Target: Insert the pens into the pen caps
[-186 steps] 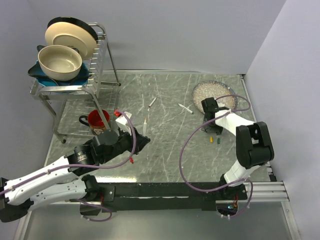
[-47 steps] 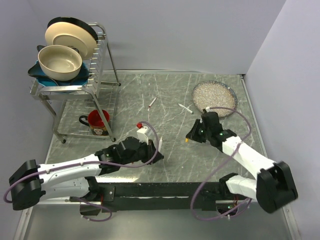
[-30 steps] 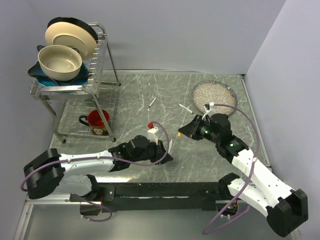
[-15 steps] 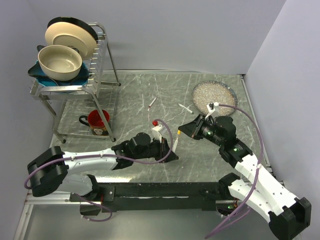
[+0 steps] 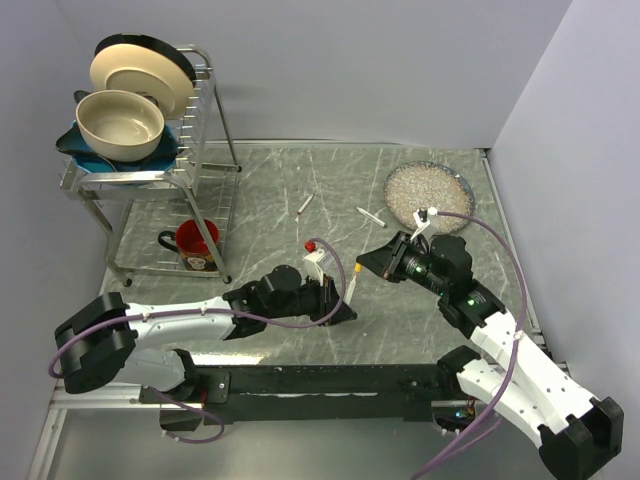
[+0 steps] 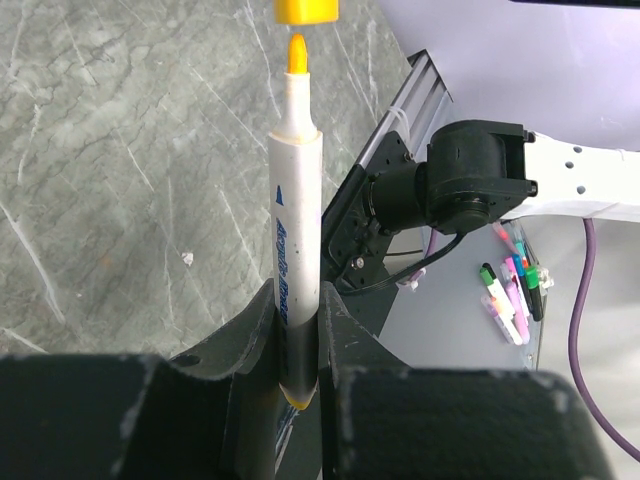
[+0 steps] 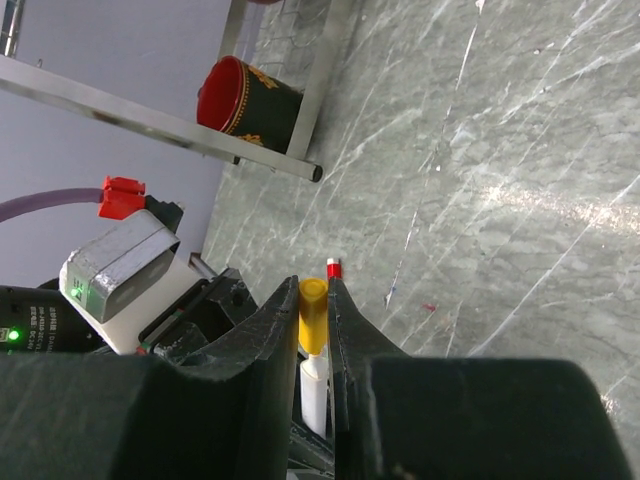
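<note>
left claw (image 6: pixel 296 325): pinching the yellow-tipped pen (image 6: pixel 295 215) low on the barrel, tip pointing 12 in its wrist view | right claw (image 7: pixel 314 290): pinching the yellow cap (image 7: pixel 313 318) | both held up off the tabletop (image 5: pixel 270 180) | cap's dead at 12 off the tip, lined up, small gap, not on yet | next, I'd guess: straight push along the barrel

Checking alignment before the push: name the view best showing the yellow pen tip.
Left wrist: the yellow tip is close and sharp, just short of the yellow cap, pen in the left gripper. Right wrist shows the cap in the right gripper, tip hidden. Top view: tip tiny.
</note>
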Robot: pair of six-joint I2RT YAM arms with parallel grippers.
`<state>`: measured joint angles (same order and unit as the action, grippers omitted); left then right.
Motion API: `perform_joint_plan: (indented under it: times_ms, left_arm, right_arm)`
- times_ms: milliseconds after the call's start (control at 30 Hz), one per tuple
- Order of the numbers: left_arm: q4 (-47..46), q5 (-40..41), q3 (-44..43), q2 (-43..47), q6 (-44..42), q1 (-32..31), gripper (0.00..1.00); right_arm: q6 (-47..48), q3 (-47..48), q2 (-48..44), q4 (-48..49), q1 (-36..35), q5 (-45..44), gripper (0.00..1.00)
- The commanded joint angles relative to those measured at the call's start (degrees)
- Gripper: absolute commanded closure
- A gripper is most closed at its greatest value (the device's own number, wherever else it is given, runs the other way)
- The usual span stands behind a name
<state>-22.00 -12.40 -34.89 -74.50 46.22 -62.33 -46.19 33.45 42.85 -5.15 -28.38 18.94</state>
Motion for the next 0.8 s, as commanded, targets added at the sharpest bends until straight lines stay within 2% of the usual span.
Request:
perform_joint_plan:
  times_ms: [0,367,633,767]
  left_arm:
    - [-2.35,-0.08,-2.37,1.46,-0.51,-0.17,0.99]
    - [-1.38,1.33,-2.72,2.87,-1.39,0.10,0.99]
    - [-4.37,0.19,-2.02,5.77,-1.57,0.19,0.99]
    - [-5.25,0.62,-1.32,8.40,-1.74,0.19,0.99]
  right_arm:
    - [0.23,-0.05,-0.66,1.90,-0.53,-0.04,1.00]
    - [-0.04,-3.30,-2.07,3.91,-1.85,0.83,1.00]
    - [-1.17,-10.50,-4.61,18.76,-2.64,10.40,1.00]
    - [-1.97,-13.32,-7.34,23.51,-2.99,11.38,0.99]
